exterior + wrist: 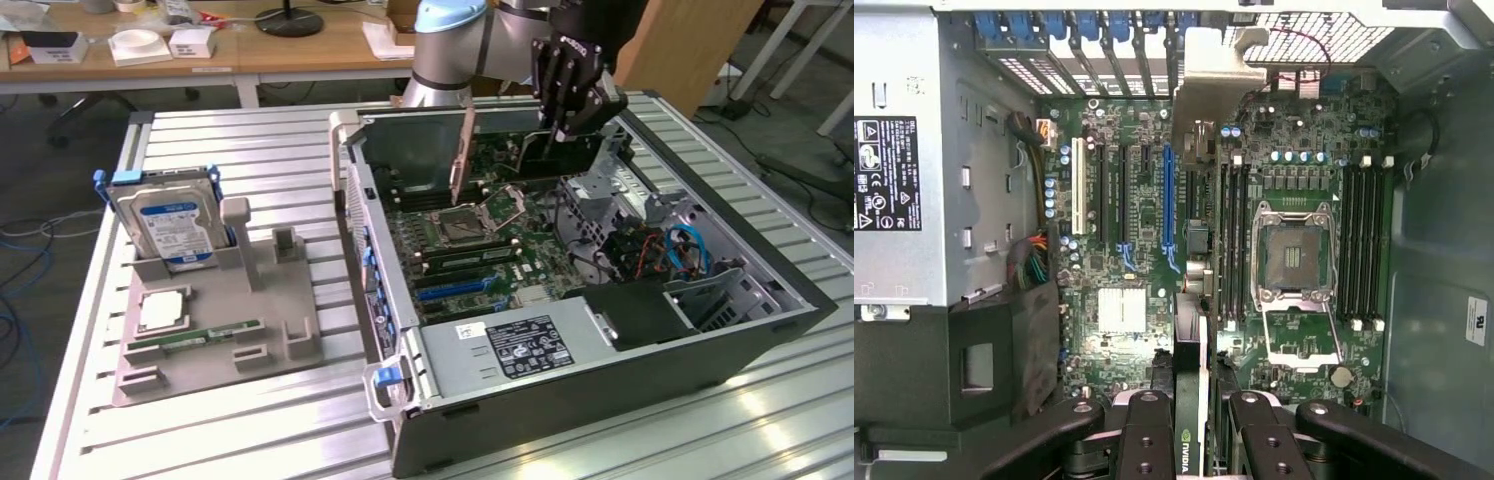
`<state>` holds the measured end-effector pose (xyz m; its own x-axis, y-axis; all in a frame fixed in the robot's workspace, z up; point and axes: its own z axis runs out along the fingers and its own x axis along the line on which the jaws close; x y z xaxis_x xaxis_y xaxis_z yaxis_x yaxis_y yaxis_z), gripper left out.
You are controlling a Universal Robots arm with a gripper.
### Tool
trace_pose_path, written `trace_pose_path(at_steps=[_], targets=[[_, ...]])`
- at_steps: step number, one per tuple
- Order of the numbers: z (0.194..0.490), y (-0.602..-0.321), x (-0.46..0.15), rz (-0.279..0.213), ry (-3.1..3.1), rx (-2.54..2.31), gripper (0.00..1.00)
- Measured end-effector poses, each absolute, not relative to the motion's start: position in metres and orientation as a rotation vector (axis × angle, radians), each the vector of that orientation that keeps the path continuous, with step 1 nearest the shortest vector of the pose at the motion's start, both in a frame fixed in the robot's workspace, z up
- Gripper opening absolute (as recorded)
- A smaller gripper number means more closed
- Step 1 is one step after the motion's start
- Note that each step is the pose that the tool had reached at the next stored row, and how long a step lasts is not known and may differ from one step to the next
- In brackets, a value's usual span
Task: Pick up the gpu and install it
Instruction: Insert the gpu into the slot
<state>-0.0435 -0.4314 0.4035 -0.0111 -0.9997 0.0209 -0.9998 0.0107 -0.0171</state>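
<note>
Gpu (1190,350) hangs edge-down over the motherboard (1144,230) inside the case (534,430), with the gripper (1199,405) clamped on it. Install step in hand, card not yet seated. Seating likely needs its edge squared over the blue slot (1168,200).

ribbed silvery bare-metal table (240,140); matt grey plastic parts stand (287,330); black gpu card (1192,385); matt black gripper fingers (1144,435).
</note>
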Motion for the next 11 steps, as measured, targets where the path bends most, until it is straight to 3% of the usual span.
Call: trace_pose_path(at_steps=[11], targets=[[0.4030,-0.4315,-0.0512,0.039,-2.233,2.209,0.26]])
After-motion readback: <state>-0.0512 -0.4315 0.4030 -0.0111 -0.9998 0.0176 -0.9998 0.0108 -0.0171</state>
